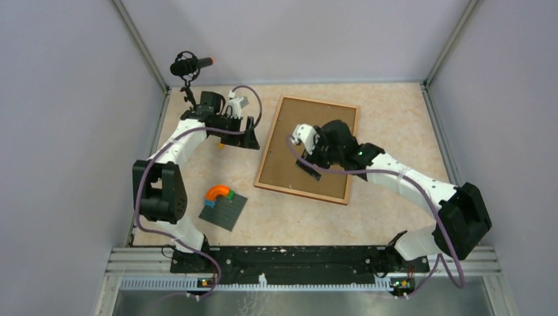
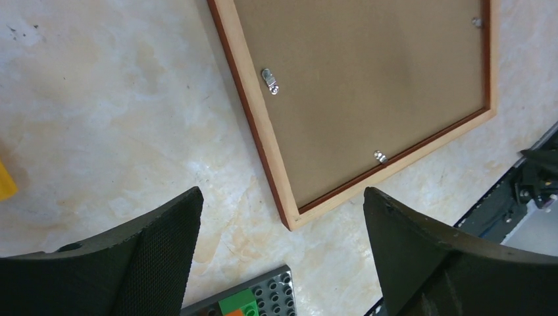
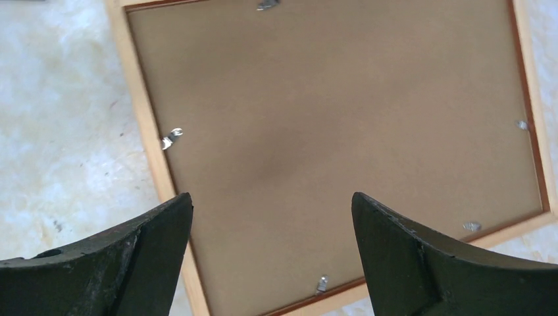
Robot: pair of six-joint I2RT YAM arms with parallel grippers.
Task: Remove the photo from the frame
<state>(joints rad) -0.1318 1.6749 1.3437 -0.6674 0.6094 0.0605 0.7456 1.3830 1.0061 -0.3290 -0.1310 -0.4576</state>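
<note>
Frame (image 1: 279,155) face down mid-bench (image 1: 395,125), fibreboard back (image 3: 342,131) up; photo presumably beneath that board, hidden from every view; right jaws wide, hovering above the back, holding nothing; left jaws wide too, over bare bench just beside the frame's left edge; turn each clip (image 3: 172,137) off the board first, one jaw tip per clip; steady the wooden border lightly with the left to prevent sliding; lift the board at one corner only after freeing every clip.
</note>
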